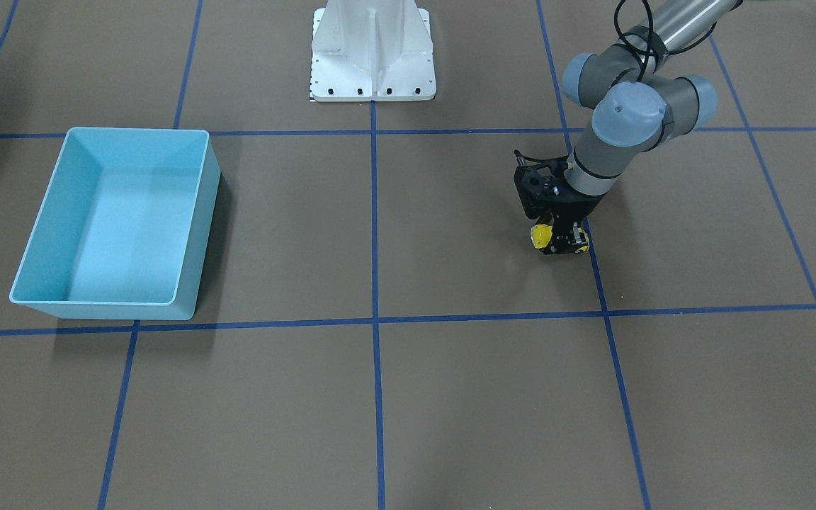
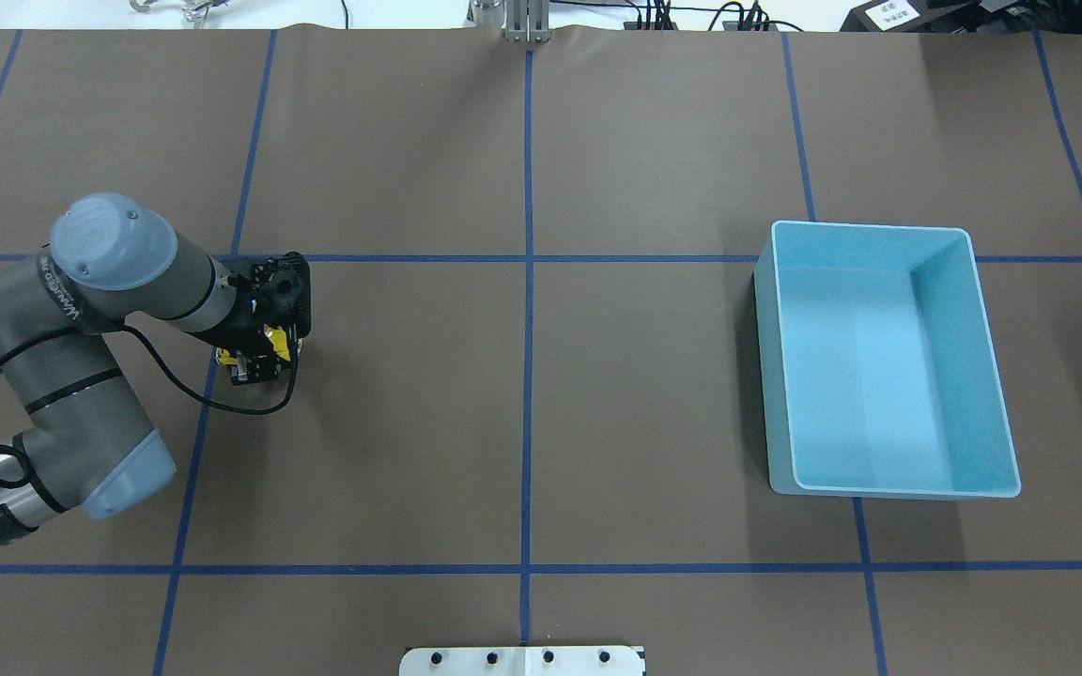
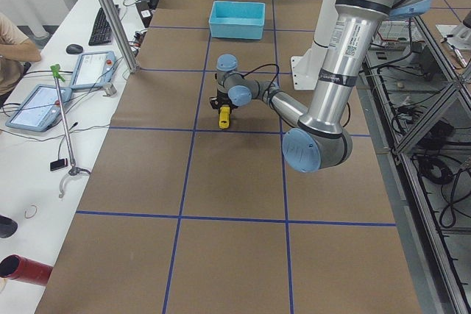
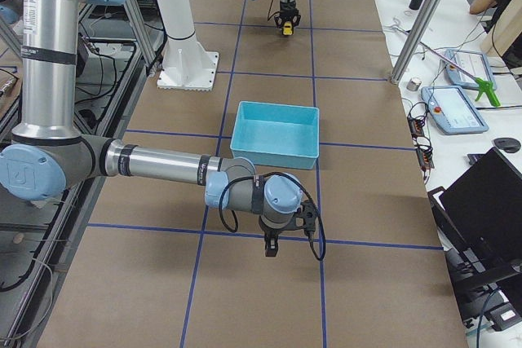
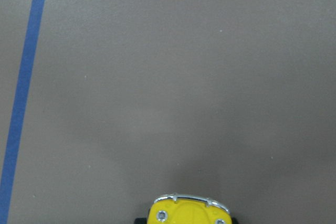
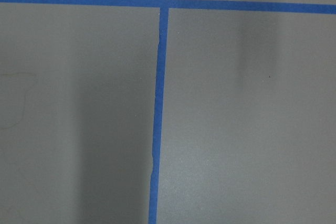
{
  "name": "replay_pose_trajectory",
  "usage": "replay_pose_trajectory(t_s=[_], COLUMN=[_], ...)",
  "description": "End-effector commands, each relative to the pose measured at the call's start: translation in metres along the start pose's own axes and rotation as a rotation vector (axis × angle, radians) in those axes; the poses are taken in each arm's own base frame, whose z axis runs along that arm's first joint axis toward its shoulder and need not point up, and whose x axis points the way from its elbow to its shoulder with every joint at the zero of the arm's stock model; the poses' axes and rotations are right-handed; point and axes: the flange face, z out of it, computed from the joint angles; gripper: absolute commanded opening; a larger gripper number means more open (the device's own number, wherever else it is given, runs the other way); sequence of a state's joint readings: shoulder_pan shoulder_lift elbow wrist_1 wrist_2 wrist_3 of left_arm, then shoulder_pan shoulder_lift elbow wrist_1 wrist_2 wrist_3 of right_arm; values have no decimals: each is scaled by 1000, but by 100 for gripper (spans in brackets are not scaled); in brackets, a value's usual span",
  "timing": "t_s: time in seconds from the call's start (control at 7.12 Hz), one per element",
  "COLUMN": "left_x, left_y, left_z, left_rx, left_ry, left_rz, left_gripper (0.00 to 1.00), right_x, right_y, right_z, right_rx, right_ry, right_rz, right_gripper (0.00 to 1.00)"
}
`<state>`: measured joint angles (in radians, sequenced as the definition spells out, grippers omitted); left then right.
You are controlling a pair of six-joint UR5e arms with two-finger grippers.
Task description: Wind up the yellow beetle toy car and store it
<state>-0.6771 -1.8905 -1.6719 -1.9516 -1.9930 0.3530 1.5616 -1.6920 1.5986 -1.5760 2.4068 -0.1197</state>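
Note:
The yellow beetle toy car is tiny and glossy, low over the brown table, and sits between the fingers of my left gripper. The gripper points down and looks shut on the car's sides. From overhead, only slivers of the car show under the black gripper. In the left wrist view the car shows its chrome bumper at the bottom edge. The car also shows from the left side. My right gripper hangs over the table near the bin; I cannot tell if it is open.
A light-blue bin stands empty on the robot's right half of the table, far from the car; it is also seen as the bin. Blue tape lines grid the brown mat. The white robot base stands at the table's edge.

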Motion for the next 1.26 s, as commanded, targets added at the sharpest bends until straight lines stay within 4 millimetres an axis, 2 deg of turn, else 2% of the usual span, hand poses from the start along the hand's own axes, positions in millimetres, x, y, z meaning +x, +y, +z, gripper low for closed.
replay_pose_trajectory(t_s=[0.0, 1.12], left_x=[2, 11], left_y=[4, 35], left_z=[1, 5], left_rx=[4, 8], left_ry=[9, 33], left_rz=[19, 88], left_gripper=[0, 0], right_x=[1, 5], right_y=[0, -1], right_z=[1, 5], right_rx=[-3, -9], right_ry=[0, 4], right_rz=[1, 7], right_gripper=[100, 100])
